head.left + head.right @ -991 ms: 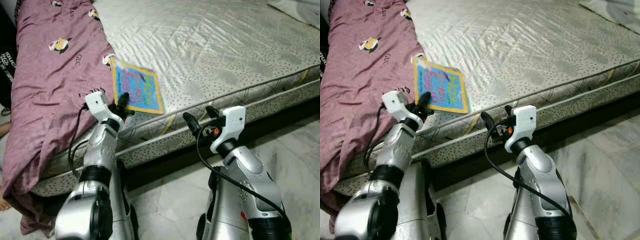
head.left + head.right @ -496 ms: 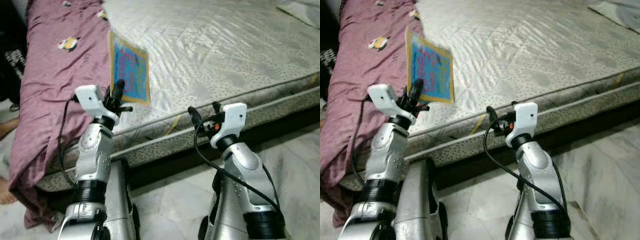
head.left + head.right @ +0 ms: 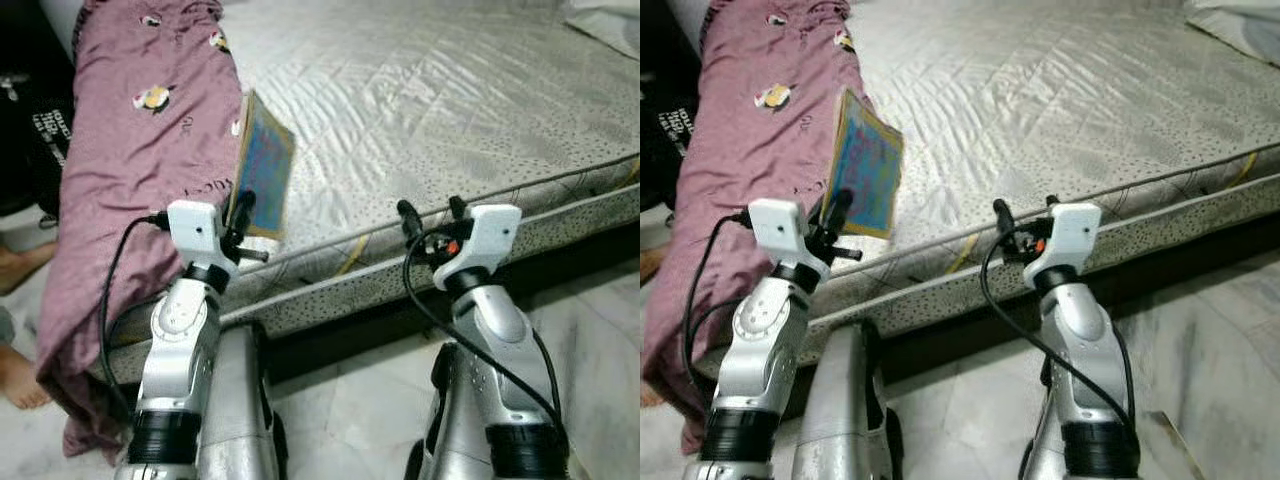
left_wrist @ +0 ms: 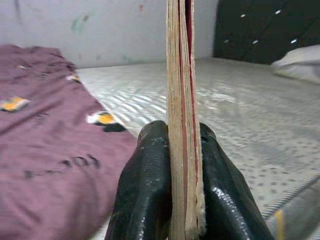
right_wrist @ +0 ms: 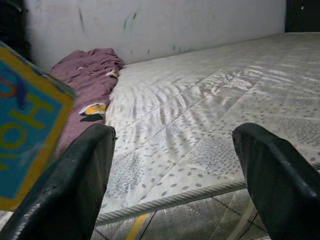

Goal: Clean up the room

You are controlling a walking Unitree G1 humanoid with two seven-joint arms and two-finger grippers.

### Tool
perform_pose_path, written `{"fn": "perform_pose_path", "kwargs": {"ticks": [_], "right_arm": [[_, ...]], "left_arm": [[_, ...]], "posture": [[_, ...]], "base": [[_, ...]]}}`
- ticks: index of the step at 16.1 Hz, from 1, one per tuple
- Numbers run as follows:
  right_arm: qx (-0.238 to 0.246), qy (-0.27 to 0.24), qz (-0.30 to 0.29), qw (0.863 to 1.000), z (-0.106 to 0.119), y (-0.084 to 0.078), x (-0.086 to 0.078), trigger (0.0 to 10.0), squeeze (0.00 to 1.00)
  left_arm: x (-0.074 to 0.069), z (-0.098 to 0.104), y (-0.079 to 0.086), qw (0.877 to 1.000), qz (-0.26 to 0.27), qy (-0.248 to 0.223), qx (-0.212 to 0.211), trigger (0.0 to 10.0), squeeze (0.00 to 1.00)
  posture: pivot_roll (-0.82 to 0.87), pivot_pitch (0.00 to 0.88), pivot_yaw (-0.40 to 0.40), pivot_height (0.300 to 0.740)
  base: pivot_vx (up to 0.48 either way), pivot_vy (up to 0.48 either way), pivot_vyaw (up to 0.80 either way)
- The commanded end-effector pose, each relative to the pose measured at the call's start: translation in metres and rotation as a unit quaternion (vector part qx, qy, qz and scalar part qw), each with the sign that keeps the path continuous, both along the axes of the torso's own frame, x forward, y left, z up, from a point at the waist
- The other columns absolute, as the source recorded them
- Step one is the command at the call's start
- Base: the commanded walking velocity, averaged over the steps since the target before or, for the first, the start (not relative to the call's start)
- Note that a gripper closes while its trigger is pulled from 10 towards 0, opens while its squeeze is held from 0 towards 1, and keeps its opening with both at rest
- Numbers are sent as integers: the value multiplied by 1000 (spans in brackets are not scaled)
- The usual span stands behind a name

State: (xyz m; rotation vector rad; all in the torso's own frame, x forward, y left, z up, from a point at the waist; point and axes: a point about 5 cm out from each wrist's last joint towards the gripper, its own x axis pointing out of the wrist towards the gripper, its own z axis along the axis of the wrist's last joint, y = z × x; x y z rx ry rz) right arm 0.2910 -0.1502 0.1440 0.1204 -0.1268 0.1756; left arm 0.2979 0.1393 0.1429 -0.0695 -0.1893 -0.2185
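Upright above the near edge of the mattress (image 3: 450,110), the book (image 3: 262,168) stands clamped by its lower edge in the left gripper (image 3: 238,215), long axis vertical, while the right gripper (image 3: 432,212) hovers apart-fingered to its right.

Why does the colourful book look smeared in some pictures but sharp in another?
In both eye views the book looks softly blurred, its lettering unreadable. In the left wrist view its page edges are crisp between the left gripper fingers. In the right wrist view it is smeared at the frame's edge.
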Motion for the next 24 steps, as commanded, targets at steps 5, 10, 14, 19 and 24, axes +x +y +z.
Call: {"fn": "perform_pose_path", "kwargs": {"ticks": [5, 10, 14, 19, 24], "right_arm": [[-3, -25, -30, 999, 10, -6, 7, 10000, 0], [-13, -32, -43, 998, 13, -14, 11, 10000, 0], [-21, -37, -50, 998, 15, -16, 14, 10000, 0], [-26, -42, -68, 996, 17, -18, 16, 10000, 0], [-32, -41, -86, 995, 14, -21, 14, 10000, 0]], "left_arm": [[-2, 13, 4, 999, 25, -26, 34, 10000, 0], [2, 14, 3, 998, 36, -21, 43, 10000, 0], [2, 13, 0, 998, 38, -17, 48, 10000, 0], [5, 14, 0, 997, 43, -22, 63, 10000, 0], [4, 9, 2, 996, 56, -10, 68, 10000, 0]], "posture": [[-106, 0, 122, 573], [-106, 0, 116, 621], [-104, 0, 106, 668], [-106, 0, 106, 725], [-109, 0, 111, 740]], "base": [[0, 0, 0], [0, 0, 0], [0, 0, 0], [0, 0, 0], [0, 0, 0]]}}
